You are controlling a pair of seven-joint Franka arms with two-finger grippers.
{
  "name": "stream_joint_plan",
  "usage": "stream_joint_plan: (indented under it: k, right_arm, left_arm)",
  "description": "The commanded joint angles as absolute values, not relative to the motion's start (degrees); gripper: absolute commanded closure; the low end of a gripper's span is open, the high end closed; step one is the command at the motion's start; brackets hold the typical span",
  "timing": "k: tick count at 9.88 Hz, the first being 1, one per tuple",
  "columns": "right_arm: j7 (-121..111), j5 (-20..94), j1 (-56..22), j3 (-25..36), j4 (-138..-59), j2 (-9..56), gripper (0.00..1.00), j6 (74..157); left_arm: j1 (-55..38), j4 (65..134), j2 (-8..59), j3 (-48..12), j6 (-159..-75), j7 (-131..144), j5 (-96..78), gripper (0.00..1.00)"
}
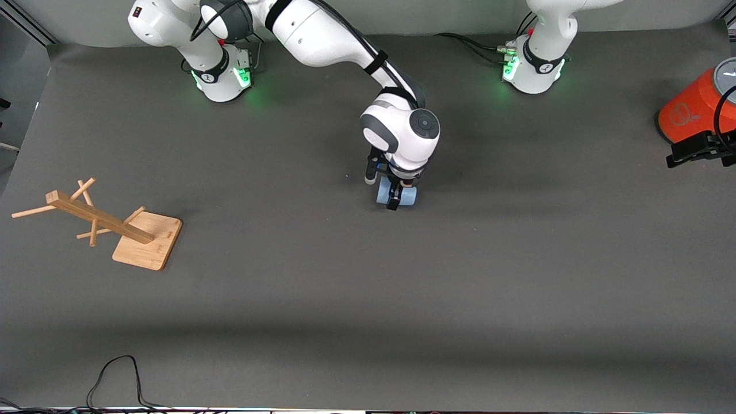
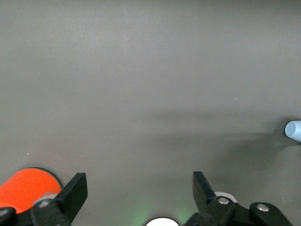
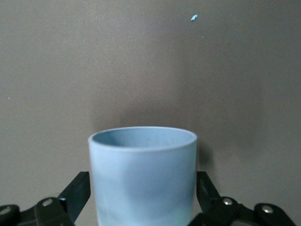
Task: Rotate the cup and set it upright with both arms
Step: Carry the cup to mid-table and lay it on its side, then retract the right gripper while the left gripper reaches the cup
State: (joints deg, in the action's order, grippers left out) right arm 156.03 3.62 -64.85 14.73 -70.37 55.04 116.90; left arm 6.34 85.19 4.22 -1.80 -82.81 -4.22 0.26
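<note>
The right gripper is straddling the cup, jaws wide, gripping nothing; the left gripper is waiting open beside the orange cylinder. Withdrawing carelessly risks rolling the cup.

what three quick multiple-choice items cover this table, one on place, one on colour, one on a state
1. The right gripper is
A. over the wooden rack
B. at the cup, mid-table
C. over the orange cylinder

2. The cup is
A. pale blue
B. red
C. green

3. The left gripper is
A. shut on the cup
B. shut on a cable
C. open and holding nothing

Answers: 1 B, its fingers straddle the cup in the front view. 2 A, the right wrist view shows its blue wall. 3 C, the left wrist view shows fingers wide apart over bare table, beside the orange cylinder.
</note>
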Motion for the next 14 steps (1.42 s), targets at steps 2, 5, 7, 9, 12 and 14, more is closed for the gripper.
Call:
stream_joint_plan:
  k: [2, 5, 7, 9, 12, 14]
  right_arm:
    - [158.82, 4.13, -63.81, 14.77, -67.59, 52.84, 0.00, 112.18]
    - [153.74, 4.83, -61.71, 13.54, -68.20, 43.80, 0.00, 102.60]
    - [145.95, 4.75, -55.41, 8.99, -71.34, 35.38, 0.00, 96.27]
    - [130.86, 4.14, -45.49, 3.72, -80.20, 23.61, 0.00, 93.01]
    - [102.93, 3.87, -30.37, 0.44, -85.60, 12.51, 0.00, 85.72]
    - [83.16, 1.86, -21.84, 0.44, -87.35, 7.84, 0.00, 82.98]
  left_arm:
    - [3.36, 86.39, 3.96, -2.20, -81.04, -3.16, -0.35, 0.00]
    - [-1.22, 88.06, 5.44, -2.20, -81.03, -2.99, -0.35, 0.00]
    - [-2.46, 88.77, 5.45, -2.20, -81.21, -2.37, -1.66, 0.00]
    - [-4.55, 89.38, 6.06, -2.20, -82.08, 1.55, -4.03, 0.00]
    - [-14.12, 89.56, 8.78, -2.20, -86.21, 17.26, -3.52, 0.00]
    - [-20.62, 89.30, 10.63, -2.20, -88.40, 26.31, -2.47, 0.00]
